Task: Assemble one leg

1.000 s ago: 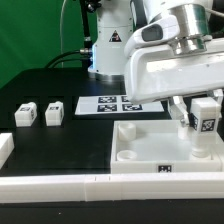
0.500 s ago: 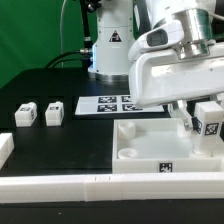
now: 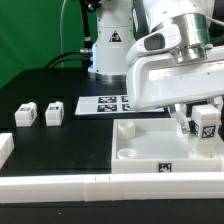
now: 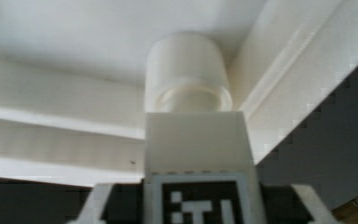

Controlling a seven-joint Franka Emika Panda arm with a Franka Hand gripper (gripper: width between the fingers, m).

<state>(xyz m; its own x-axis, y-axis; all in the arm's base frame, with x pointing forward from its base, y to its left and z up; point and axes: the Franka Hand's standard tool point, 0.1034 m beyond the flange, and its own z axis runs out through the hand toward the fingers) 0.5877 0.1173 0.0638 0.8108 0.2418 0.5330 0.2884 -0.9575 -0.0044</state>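
Gripping the leg [image 3: 207, 122] between clenched jaws, the gripper [image 3: 199, 127] holds it above the near corner of the white square panel [image 3: 150, 152], at the exterior view's right. In the wrist view its round end points at the panel, but blur makes it hard to tell whether they touch. Two spare legs [image 3: 26, 114] sit well apart from it, beside the marker board [image 3: 105, 103].

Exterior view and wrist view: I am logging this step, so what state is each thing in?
Large white square panel: lying flat, sockets up.
Small white stubby plastic leg: held upright over the panel's corner; seating cannot be told.
Two-finger gripper: shut on the leg.
Small white tagged block and its neighbour: lying loose, away from the gripper.
Thin white marker board: lying flat.
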